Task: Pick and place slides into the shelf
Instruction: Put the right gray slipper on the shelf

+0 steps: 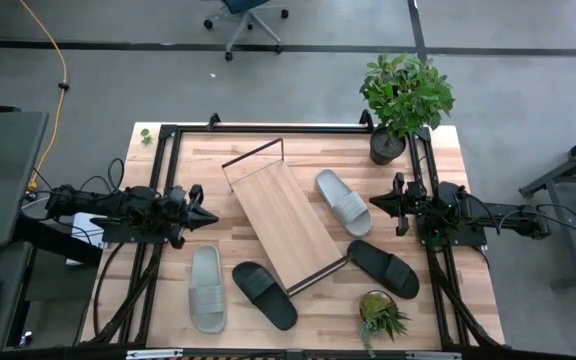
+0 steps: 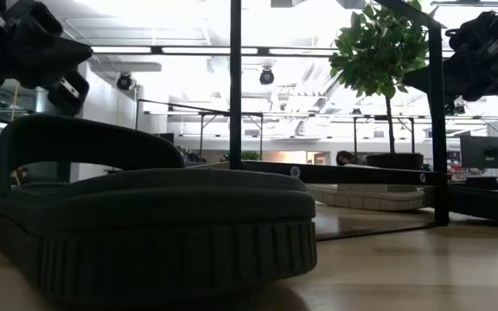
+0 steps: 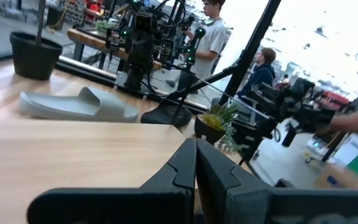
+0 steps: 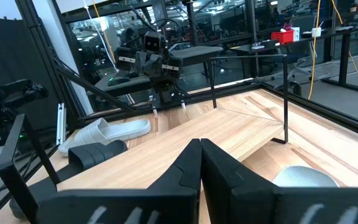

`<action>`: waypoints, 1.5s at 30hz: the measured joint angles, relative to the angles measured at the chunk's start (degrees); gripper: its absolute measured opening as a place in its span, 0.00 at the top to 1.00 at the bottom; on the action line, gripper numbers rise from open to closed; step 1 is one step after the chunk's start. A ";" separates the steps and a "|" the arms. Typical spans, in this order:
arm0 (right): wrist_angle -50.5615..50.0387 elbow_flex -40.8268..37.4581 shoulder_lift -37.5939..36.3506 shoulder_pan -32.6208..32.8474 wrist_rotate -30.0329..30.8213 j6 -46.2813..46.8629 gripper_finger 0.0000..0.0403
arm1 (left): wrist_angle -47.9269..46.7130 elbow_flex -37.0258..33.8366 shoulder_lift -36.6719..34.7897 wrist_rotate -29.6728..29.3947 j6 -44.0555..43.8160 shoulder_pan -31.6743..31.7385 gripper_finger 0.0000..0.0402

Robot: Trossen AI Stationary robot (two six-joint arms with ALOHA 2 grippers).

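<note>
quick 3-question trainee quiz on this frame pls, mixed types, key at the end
1. True or false: a slide already lies on the shelf.
2. How many slides are on the table? A) two B) three C) four
3. Fill in: both grippers are ____.

Key:
1. False. The board is bare.
2. C. Two grey slides and two black slides.
3. Shut. The left gripper and right gripper hang at opposite sides of the shelf, holding nothing.
</note>
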 joint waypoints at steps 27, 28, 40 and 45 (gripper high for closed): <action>0.93 0.00 0.00 0.00 4.94 60.64 1.00 | 0.24 -0.01 0.01 -1.55 -38.30 0.00 1.00; 1.04 0.00 -0.02 0.00 5.48 62.30 1.00 | 0.40 -0.01 0.01 -2.05 -38.31 0.00 1.00; 2.12 0.00 0.00 -0.02 11.12 64.13 1.00 | 0.81 -0.01 0.01 -4.17 -38.51 0.00 1.00; 2.94 0.00 0.00 -0.02 10.70 64.40 1.00 | 0.81 -0.01 0.01 -4.53 -38.06 0.00 1.00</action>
